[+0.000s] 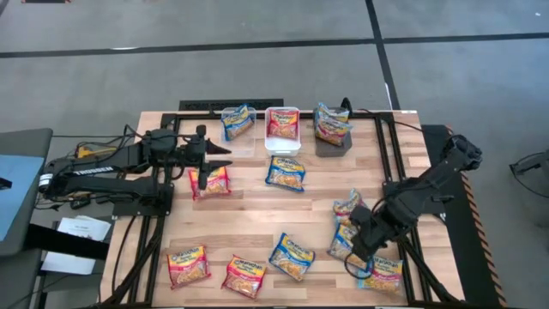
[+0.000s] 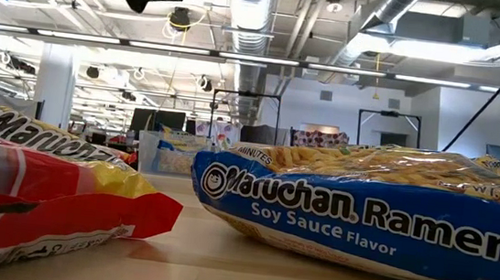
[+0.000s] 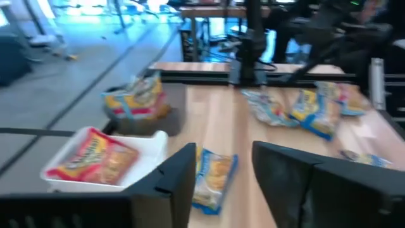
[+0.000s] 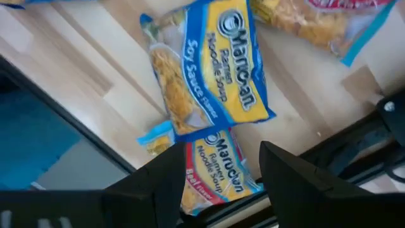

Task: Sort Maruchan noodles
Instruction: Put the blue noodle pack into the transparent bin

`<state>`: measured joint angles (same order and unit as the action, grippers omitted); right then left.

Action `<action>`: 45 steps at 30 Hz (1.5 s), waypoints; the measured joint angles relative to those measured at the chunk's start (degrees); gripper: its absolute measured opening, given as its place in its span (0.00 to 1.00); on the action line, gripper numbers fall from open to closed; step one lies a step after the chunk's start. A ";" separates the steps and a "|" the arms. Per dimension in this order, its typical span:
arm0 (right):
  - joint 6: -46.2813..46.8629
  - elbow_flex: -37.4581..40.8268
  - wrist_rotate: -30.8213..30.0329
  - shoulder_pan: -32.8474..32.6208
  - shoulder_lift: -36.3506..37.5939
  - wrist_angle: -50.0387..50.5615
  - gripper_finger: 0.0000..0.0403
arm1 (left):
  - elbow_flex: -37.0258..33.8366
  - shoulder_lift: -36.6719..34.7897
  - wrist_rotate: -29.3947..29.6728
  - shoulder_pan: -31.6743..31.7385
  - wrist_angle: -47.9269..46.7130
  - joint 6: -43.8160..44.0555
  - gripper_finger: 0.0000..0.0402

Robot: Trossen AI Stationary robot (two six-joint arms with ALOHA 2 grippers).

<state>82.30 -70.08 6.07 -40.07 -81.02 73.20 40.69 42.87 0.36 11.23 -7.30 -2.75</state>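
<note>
Fingers on both our grippers are spread apart, and neither one holds anything right now.

Our left gripper [image 1: 208, 154] hangs over the far left part of the table [image 1: 257, 225], near the three bins at the back. In its own wrist view we see a clear gap between the two dark fingers [image 3: 171, 180], and a blue packet [image 3: 212, 177] lies on the wood just past them. A red packet [image 1: 209, 181] lies right beside this gripper. The white bin [image 1: 282, 129] already has a red packet in it. The clear bin [image 1: 239, 127] has a blue packet in it, and the dark grey bin [image 1: 332, 139] has packets with orange and blue trim.

Our right gripper [image 1: 360, 243] is low over the near right corner. In its wrist view a blue soy sauce packet [image 4: 205, 66] lies flat on the wood, and a red beef packet [image 4: 212, 174] sits partly under it, showing in the gap between our fingers.

Many Maruchan noodles [image 1: 292, 255] are not sorted yet. Some lie along the near edge, one in the middle, and a bunch on the right.

We think we are between packets on the left side, with that hand empty and free. On the right side we think we are about to pick one up. Next we need to go down over just one packet, pinch it by a crinkly edge, and not grab the one stacked with it. Then it should go in the bin that has its colour.
</note>
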 joint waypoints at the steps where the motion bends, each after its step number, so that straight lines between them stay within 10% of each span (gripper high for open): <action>1: 0.39 0.00 0.02 -0.76 -0.94 -0.02 0.56 | 0.00 0.00 0.83 0.01 0.39 -0.07 0.41; 45: -14.35 9.45 2.92 2.79 -13.74 -20.25 0.56 | 0.00 0.00 1.53 -0.01 3.61 2.98 0.52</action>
<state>67.95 -60.64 8.99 -37.28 -94.76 52.95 40.69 42.87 1.89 11.22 -3.68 0.23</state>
